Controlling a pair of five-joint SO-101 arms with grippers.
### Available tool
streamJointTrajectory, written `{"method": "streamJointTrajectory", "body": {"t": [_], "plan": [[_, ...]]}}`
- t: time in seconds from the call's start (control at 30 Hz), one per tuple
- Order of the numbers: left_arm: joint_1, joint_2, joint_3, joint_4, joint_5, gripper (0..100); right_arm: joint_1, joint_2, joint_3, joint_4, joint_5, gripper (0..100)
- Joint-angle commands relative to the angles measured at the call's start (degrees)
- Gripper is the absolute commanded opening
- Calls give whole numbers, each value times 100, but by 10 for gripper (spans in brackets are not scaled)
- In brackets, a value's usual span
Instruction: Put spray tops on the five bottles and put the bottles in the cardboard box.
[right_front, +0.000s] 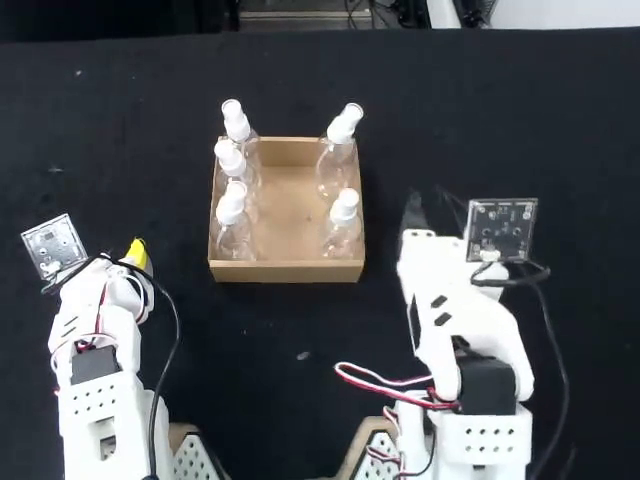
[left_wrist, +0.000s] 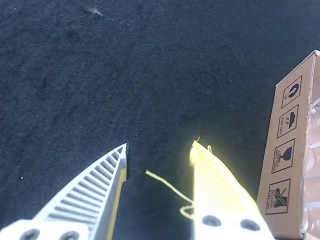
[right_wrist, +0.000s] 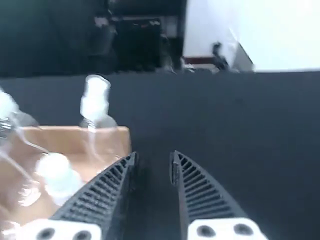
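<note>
Five spray-topped bottles (right_front: 341, 222) stand in the cardboard box (right_front: 287, 270). The left gripper (left_wrist: 159, 146) has jaws wide, the right gripper (right_wrist: 153, 155) narrowly apart, both empty above the worktop (right_front: 500, 120).

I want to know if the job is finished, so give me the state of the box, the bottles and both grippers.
cardboard box: top open, filled.
bottles: all five standing inside it, each with a spray top on.
left gripper: jaws open, empty.
right gripper: jaws slightly open, empty.
</note>
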Motion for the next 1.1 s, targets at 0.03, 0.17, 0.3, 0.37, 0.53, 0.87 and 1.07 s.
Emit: {"method": "streamJointTrajectory", "body": {"t": [0.03, 0.17, 0.3, 0.37, 0.53, 0.87, 1.07], "plan": [[-75, -79, -101, -62, 9, 124, 413, -567, 418, 97, -44, 87], [-31, -79, -119, -44, -308, 40, 422, -1367, 910, 659, -44, 87], [-13, -79, -119, 9, -387, 30, 457, -2431, 1393, 1310, 0, 44], [-31, -97, -233, 325, -387, 30, 457, -2615, 1560, 1459, 44, 8], [-13, -826, -233, 993, -387, 30, 466, -2422, 1974, 1538, 281, 11], [488, -3182, 708, 1697, -1029, 30, 466, -2413, 2888, 1653, 281, 11], [857, -3121, 734, 1723, -1486, 32, 466, -2413, 2879, 2831, 281, 11]]}}
